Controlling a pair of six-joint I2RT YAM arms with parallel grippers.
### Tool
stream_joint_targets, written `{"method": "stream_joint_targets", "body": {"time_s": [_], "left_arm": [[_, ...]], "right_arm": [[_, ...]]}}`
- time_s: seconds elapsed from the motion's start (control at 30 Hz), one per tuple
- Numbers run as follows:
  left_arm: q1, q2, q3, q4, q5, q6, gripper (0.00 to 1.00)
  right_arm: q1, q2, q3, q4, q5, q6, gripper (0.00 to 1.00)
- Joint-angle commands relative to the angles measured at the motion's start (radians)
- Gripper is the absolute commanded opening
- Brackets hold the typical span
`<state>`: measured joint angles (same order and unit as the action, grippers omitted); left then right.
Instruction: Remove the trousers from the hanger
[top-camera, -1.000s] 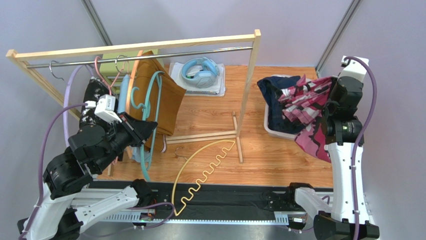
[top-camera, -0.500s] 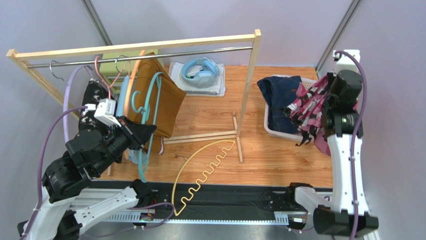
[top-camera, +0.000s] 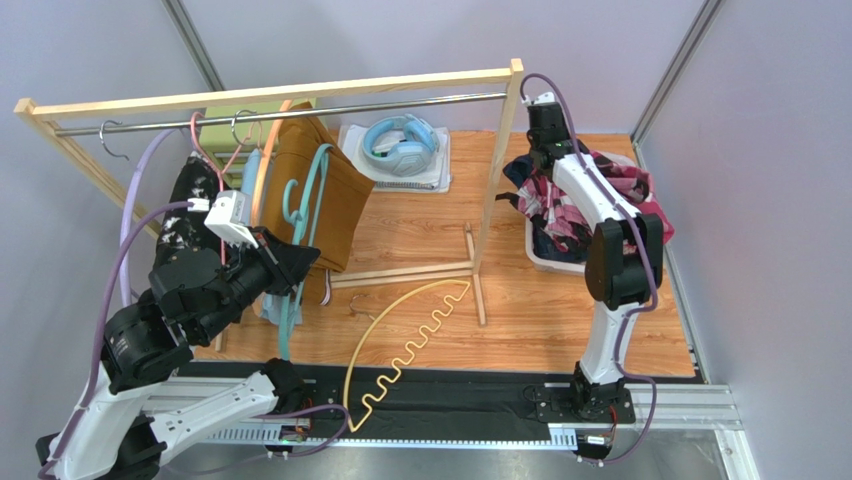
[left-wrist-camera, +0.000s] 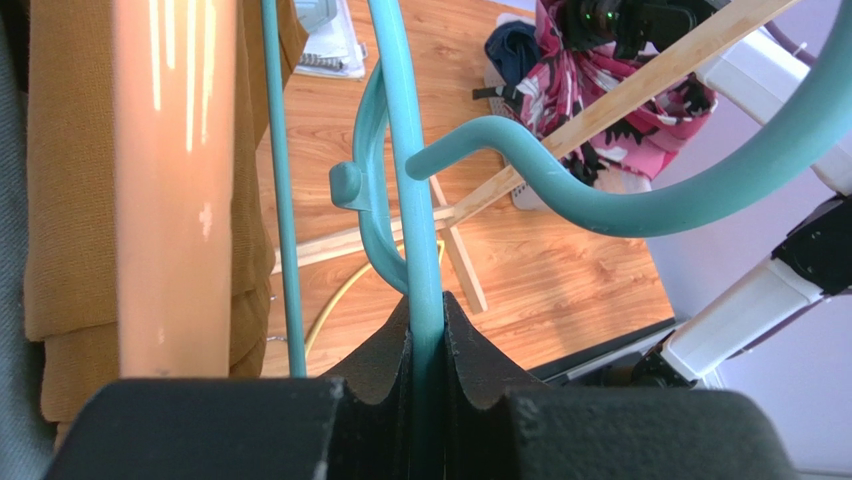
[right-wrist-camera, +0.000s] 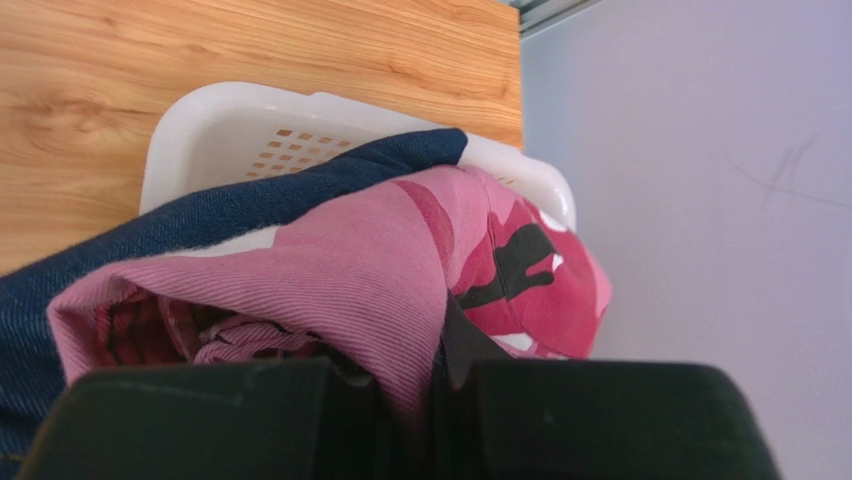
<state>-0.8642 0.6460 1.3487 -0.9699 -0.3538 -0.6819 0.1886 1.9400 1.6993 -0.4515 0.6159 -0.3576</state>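
Left gripper (left-wrist-camera: 425, 310) is shut tight on the teal hanger (left-wrist-camera: 395, 150), in front of the bar of the wooden rack (top-camera: 300, 92). Right gripper (right-wrist-camera: 430, 395) pinches the pink trousers (right-wrist-camera: 380, 270) over the white basket (right-wrist-camera: 230, 115), to the right of the rack. The navy trousers (right-wrist-camera: 140, 255) lie in that basket too, so two pairs look done.

Three pairs are left at the rack's left end: the mustard trousers (top-camera: 325, 195), the light blue trousers (top-camera: 248, 175) and the black speckled trousers (top-camera: 190, 200). A yellow hanger (top-camera: 410, 320) lies bare in front of the rack.

The right arm is just beside the rack's right post, so room is tight there. The hangers at the left end sit close together, so pulling one out could bump the others.
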Motion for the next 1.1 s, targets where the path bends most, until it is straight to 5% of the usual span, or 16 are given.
{"method": "stream_joint_targets", "body": {"time_s": [0.0,0.3,0.47,0.57,0.6,0.7,0.8,1.07], "left_arm": [[0.002,0.003,0.018,-0.007,-0.016,-0.001,0.0],[0.002,-0.045,-0.039,-0.015,-0.03,-0.07,0.0],[0.002,-0.011,-0.005,-0.016,-0.047,-0.048,0.0],[0.002,0.01,0.024,-0.029,-0.022,-0.038,0.0],[0.002,0.017,0.03,-0.033,-0.007,-0.042,0.0],[0.002,0.015,0.03,-0.033,0.024,-0.064,0.0],[0.002,0.014,0.027,-0.038,0.029,-0.077,0.0],[0.002,0.04,0.055,-0.027,0.062,-0.071,0.0]], "right_arm": [[0.014,-0.009,0.096,-0.013,0.073,0.13,0.05],[0.014,-0.167,0.01,-0.174,-0.091,0.719,0.08],[-0.027,-0.257,-0.046,-0.177,-0.276,0.894,0.21],[-0.055,-0.263,-0.012,-0.244,-0.367,0.896,0.31],[-0.054,-0.265,0.003,-0.275,-0.364,0.86,0.44],[-0.055,-0.311,0.003,-0.381,-0.303,0.8,0.65],[-0.055,-0.389,-0.03,-0.453,-0.23,0.734,0.76],[0.021,-0.725,-0.216,-0.59,-0.215,0.703,0.79]]}}
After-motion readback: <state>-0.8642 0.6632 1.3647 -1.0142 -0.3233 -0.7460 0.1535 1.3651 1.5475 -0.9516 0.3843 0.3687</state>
